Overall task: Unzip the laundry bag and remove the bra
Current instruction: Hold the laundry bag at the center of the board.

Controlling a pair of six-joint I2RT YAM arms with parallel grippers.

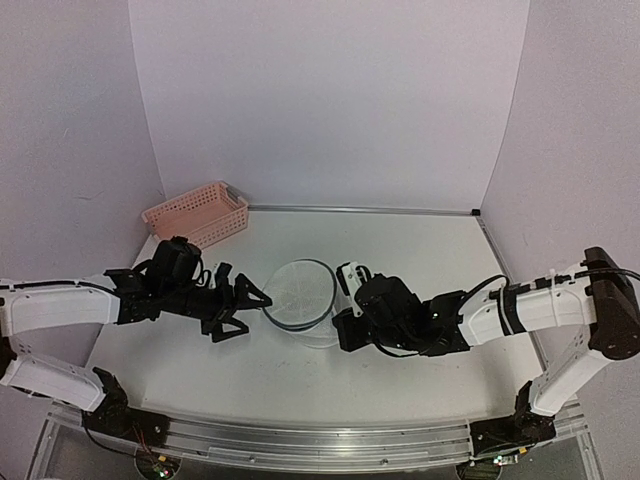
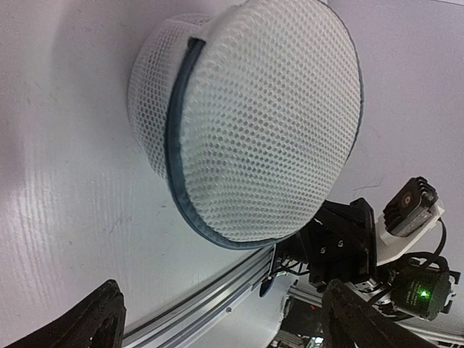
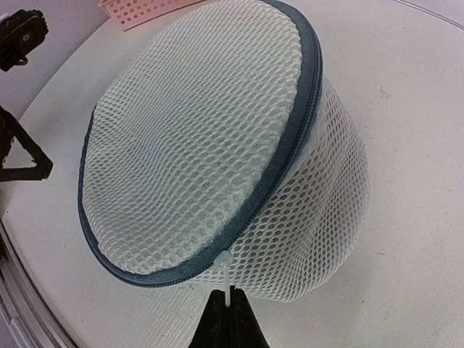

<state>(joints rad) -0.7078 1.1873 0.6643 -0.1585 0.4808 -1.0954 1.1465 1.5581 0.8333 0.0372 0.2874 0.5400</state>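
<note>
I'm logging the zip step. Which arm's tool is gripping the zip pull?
The right tool, shut on the white zip pull at the grey rim of the laundry bag. The left tool is open, short of the bag, gripping nothing.

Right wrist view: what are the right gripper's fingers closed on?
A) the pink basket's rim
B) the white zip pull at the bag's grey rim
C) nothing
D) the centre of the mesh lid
B: the right gripper pinches the white zip pull hanging from the laundry bag at its grey rim.
</note>
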